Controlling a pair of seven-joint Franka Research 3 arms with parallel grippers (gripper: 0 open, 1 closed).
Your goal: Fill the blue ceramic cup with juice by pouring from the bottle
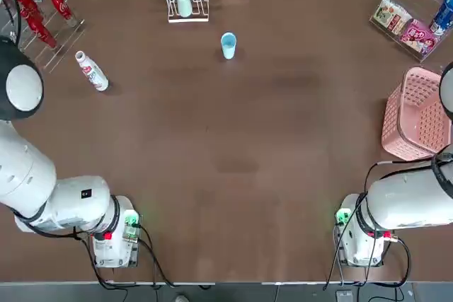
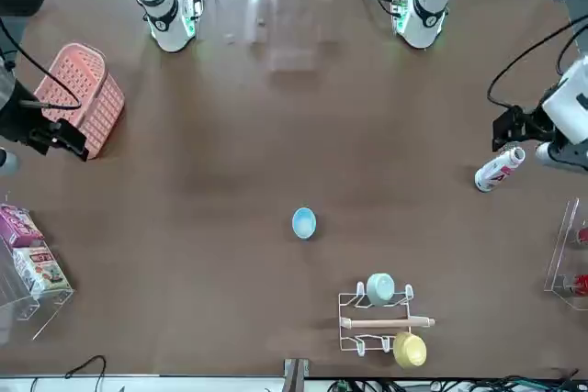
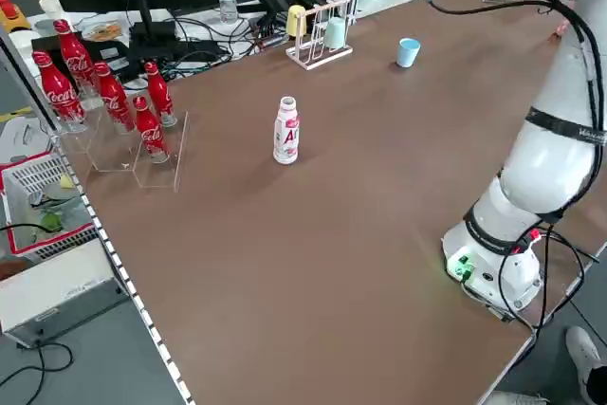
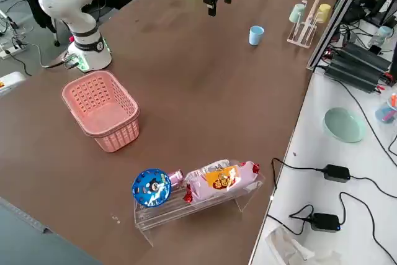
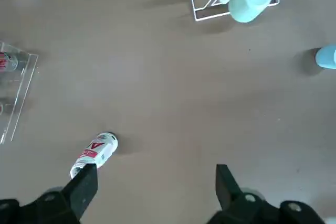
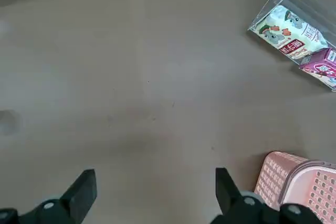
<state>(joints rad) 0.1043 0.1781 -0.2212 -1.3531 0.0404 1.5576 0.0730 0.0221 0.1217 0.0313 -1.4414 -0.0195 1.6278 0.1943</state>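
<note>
Blue cup (image 5: 326,56) cropped in left wrist view, left pincer (image 5: 156,187) open, right pincer (image 6: 156,190) open.

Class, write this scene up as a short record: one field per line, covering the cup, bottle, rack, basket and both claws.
cup: light blue, upright on the table
bottle: white with red-pink label, upright, white cap on
rack: white, holding a mint-green cup and a yellow cup
basket: pink, at the robot's right
left claw: open, near the bottle, gripping nothing
right claw: open, near the basket, empty
</note>
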